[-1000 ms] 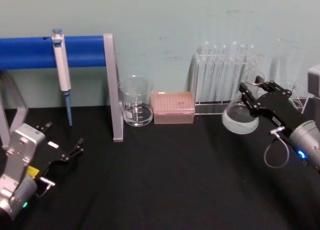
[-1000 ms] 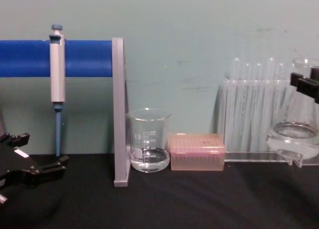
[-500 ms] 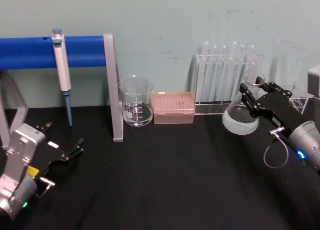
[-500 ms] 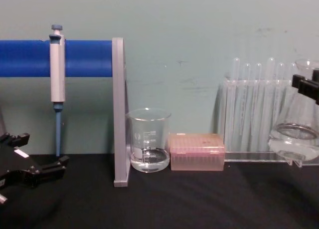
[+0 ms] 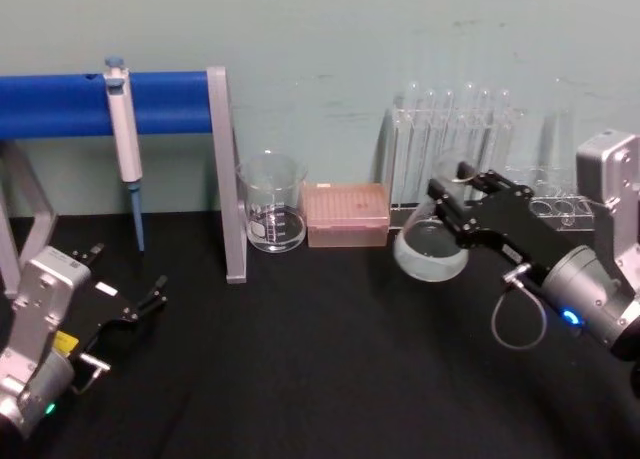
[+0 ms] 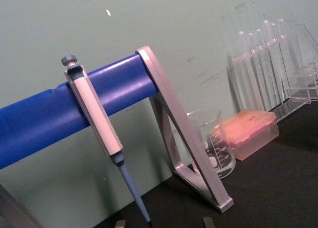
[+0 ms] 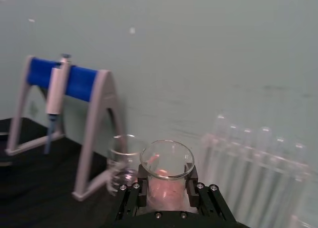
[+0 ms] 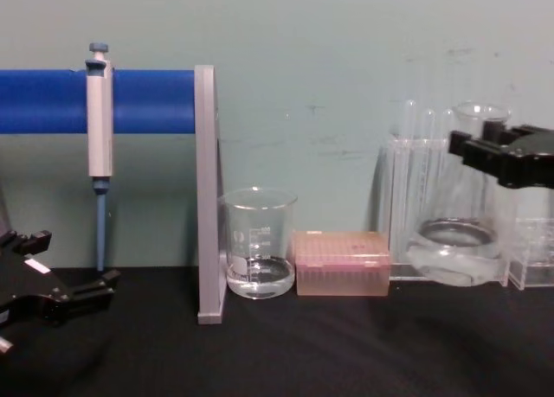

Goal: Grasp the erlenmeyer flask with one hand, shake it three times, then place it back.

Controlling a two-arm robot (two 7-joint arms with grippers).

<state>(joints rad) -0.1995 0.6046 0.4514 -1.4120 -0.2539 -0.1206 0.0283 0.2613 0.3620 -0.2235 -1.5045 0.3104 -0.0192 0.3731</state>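
A black table [image 5: 320, 379] runs up to a pale green wall [image 5: 330, 39]. At the far left the left gripper [image 5: 130, 269] rests low over the table, its fingers spread wide and holding nothing. Behind it a pipette [image 5: 123, 129] hangs on the blue bar of a grey stand [image 5: 225, 169]. Just right of the stand's post stands a glass beaker [image 5: 272, 214] with a shallow layer of clear liquid. Beside the beaker is a closed pink tip box [image 5: 346, 214]. A clear rack of test tubes [image 5: 450, 129] stands against the wall.

In front of that rack, the right gripper [image 5: 462, 191] is clamped on the neck of the erlenmeyer flask [image 5: 430, 249]. The flask is roughly upright, with a little clear liquid in its wide base. The base seems to hang just clear of the table, though that is hard to confirm.

Half a second ago the flask was farther right, near the rack's right end. It has since been carried to the robot's left, toward the tip box. The left gripper, beaker and box have not moved.
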